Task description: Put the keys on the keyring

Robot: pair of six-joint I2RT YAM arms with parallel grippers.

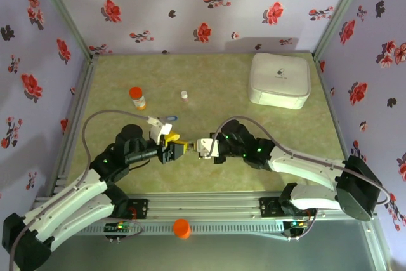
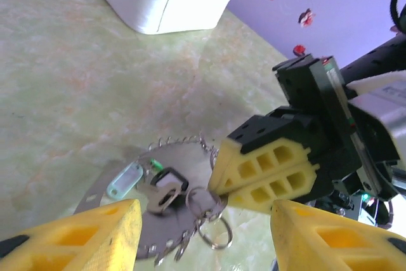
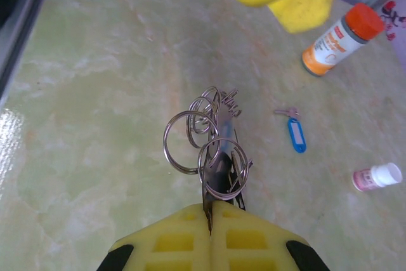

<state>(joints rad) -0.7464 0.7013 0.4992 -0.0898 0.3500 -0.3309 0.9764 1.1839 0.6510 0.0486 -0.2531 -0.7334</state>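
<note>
Right fingers pinch the keyring, which lies beyond the spread left fingers.

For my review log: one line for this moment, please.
right gripper: shut on keyring | left gripper: open, facing it | green key, black key: by keyring | blue key: on table, apart

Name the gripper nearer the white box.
Right. The right gripper, clamping the keyring, sits left of the white box, closer to the arm bases; the open left gripper faces it from farther left.
</note>
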